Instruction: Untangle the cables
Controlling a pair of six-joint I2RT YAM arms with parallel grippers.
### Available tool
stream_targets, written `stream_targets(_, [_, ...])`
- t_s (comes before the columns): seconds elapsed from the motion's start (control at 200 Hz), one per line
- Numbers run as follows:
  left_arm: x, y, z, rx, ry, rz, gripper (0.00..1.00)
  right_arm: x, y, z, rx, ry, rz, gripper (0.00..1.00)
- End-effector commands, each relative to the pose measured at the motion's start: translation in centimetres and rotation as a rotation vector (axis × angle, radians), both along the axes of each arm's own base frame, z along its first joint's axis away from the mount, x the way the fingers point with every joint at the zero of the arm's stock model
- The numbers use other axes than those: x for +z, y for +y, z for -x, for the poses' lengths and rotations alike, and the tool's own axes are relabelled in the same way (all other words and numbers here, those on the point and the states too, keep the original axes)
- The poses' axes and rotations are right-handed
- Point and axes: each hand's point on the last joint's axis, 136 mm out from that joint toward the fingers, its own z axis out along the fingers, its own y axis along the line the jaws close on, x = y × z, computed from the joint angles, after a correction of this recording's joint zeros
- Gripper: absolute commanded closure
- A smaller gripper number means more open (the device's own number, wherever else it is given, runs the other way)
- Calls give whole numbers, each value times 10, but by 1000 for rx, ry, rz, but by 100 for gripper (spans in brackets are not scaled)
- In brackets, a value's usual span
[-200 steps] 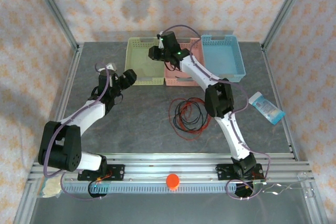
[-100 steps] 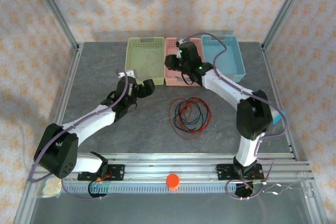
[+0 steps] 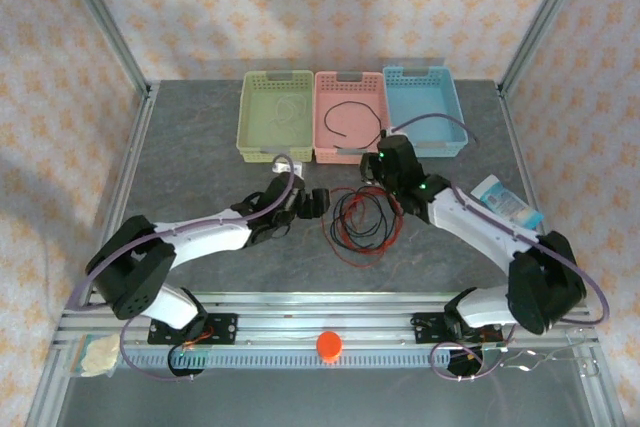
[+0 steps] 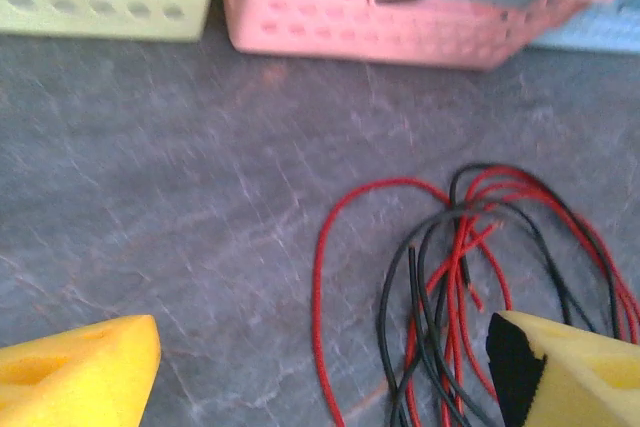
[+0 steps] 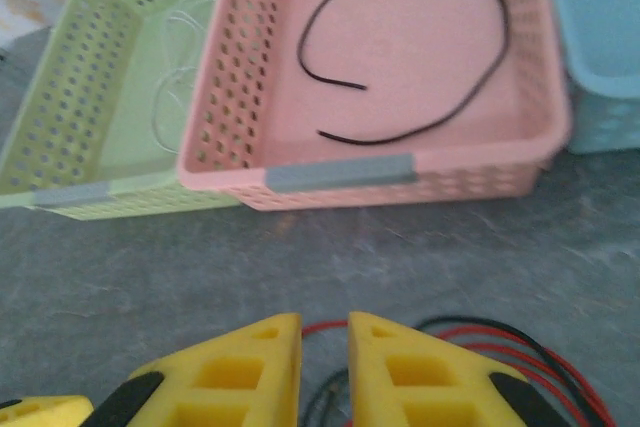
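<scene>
1. The left fingers [image 4: 80, 367] stood spread wide and grasped nothing. They hung low over the table [image 4: 180, 177], with the cables [image 4: 440, 287] just beside one fingertip.
2. The right fingers [image 5: 285, 367] were drawn almost together. Only a slim gap remained, and no strand showed pinched in it. They sat at the far side of the heap, facing the baskets.
3. The cables were a loose heap of red and black loops crossing one another, in the middle of the table between the two arms.
4. Along the far edge, a single black cable [image 5: 410, 57] lay curved in the pink basket [image 5: 240, 97], and a pale wire [image 5: 165, 107] lay in the green basket [image 5: 90, 117].
5. The sorting looked partway done, with both arms closing in on the heap. The next move likely called for the left fingers to settle on one outer red loop and clench on that strand alone.
</scene>
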Motion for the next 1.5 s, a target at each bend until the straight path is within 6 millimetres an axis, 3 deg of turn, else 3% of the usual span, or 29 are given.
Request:
stream_targets(0.0, [-9, -11, 6, -27, 13, -54, 15, -21, -25, 22, -47, 71, 94, 80])
stream_targets(0.175, [-22, -44, 20, -117, 35, -101, 16, -60, -43, 46, -44, 256, 241, 80])
stream_targets(0.335, [-28, -67, 34, -167, 61, -54, 17, -84, -40, 66, -14, 400, 231, 83])
stream_targets(0.576, [-34, -65, 47, -140, 96, 47, 18, -112, -44, 88, -24, 531, 239, 87])
stream_targets(0.996, [-34, -66, 51, -138, 98, 90, 18, -140, -50, 87, -49, 608, 324, 90])
stream_targets(1.497, [-35, -66, 48, -136, 100, 70, 19, -159, -50, 84, -55, 637, 349, 84])
